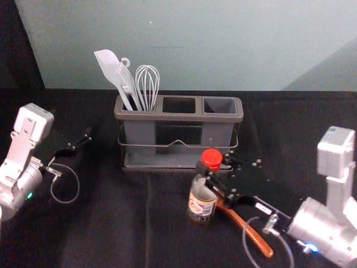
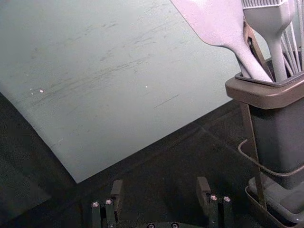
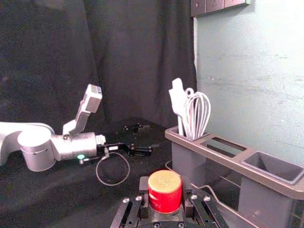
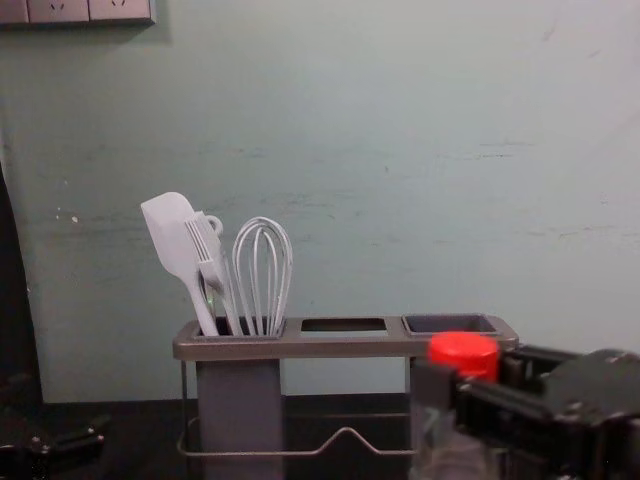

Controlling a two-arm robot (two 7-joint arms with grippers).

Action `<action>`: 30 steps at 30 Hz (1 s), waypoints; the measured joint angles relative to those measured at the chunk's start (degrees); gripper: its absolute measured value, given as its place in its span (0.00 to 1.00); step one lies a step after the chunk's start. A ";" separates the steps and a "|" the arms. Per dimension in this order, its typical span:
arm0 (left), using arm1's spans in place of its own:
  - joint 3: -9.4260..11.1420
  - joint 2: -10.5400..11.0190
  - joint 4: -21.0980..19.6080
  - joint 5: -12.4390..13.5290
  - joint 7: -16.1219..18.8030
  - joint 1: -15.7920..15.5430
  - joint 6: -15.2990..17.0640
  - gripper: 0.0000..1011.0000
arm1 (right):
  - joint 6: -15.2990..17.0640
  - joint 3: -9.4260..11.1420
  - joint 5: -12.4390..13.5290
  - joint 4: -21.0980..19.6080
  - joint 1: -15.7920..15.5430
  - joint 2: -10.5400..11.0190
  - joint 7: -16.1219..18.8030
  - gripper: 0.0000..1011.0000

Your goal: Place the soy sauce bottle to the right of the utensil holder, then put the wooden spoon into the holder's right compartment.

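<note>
In the head view my right gripper (image 1: 215,180) is shut on the soy sauce bottle (image 1: 202,202) just below its red cap, in front of the utensil holder (image 1: 178,117). The right wrist view has the red cap (image 3: 165,191) between the fingers of the right gripper (image 3: 165,209). The chest view puts the bottle (image 4: 462,357) before the holder's right part, with the right gripper (image 4: 475,395) around it. The wooden spoon (image 1: 254,237) lies to the right of the bottle and under the gripper, its head hidden. My left gripper (image 1: 81,144) is parked at left, open in its wrist view (image 2: 161,194).
White utensils (image 1: 127,84), a spatula, a brush and a whisk among them, stand in the holder's left compartment. The middle and right compartments (image 1: 220,105) have no utensils. A wall (image 1: 223,50) rises behind the black-covered table (image 1: 111,223).
</note>
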 joint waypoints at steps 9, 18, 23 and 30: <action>0.00 0.00 0.00 0.00 0.00 0.00 0.00 0.99 | -0.13 3.92 5.61 1.13 -0.24 4.02 2.47 0.39; 0.00 0.00 0.00 0.00 0.00 0.00 0.00 0.99 | -1.34 6.31 6.78 6.57 2.02 5.76 1.54 0.39; 0.00 0.00 0.00 0.00 0.00 0.00 0.00 0.99 | -1.16 6.22 6.17 9.42 4.33 5.12 0.44 0.39; 0.00 0.00 0.00 0.00 0.00 0.00 0.00 0.99 | 0.41 4.62 4.45 13.71 9.33 2.92 -1.07 0.39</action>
